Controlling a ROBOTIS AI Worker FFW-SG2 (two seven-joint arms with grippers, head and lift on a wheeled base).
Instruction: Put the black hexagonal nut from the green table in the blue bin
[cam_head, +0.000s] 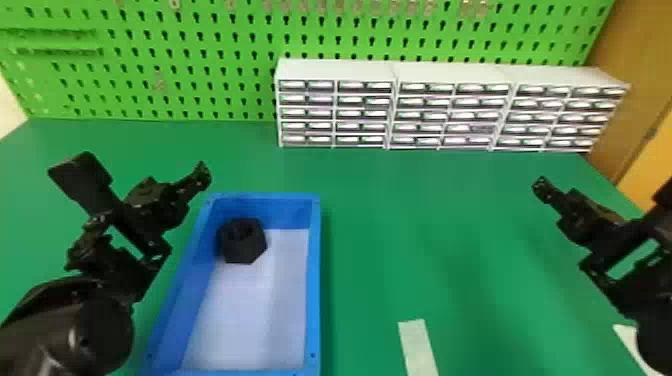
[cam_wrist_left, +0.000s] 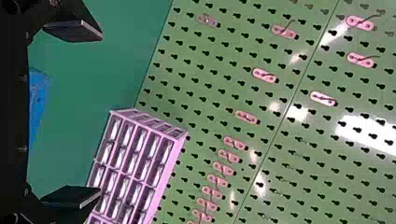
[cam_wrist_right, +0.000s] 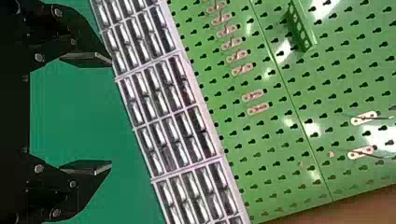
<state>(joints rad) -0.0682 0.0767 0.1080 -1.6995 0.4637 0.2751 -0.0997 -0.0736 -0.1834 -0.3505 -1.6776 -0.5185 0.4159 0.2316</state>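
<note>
The black hexagonal nut (cam_head: 242, 241) lies inside the blue bin (cam_head: 313, 280), in its far left corner on the pale floor. To the left of the bin and above the table is my left gripper (cam_head: 195, 177); in the left wrist view the same gripper (cam_wrist_left: 77, 114) has its fingers wide apart with nothing between them. My right gripper (cam_head: 542, 187) is at the right side, well away from the bin. In the right wrist view, that gripper (cam_wrist_right: 93, 114) stands open and holds nothing.
White drawer units (cam_head: 392, 112) line the back of the green table (cam_head: 400, 225), in front of a green pegboard (cam_head: 200, 60). A pale strip (cam_head: 419, 347) lies on the table near the front, right of the bin.
</note>
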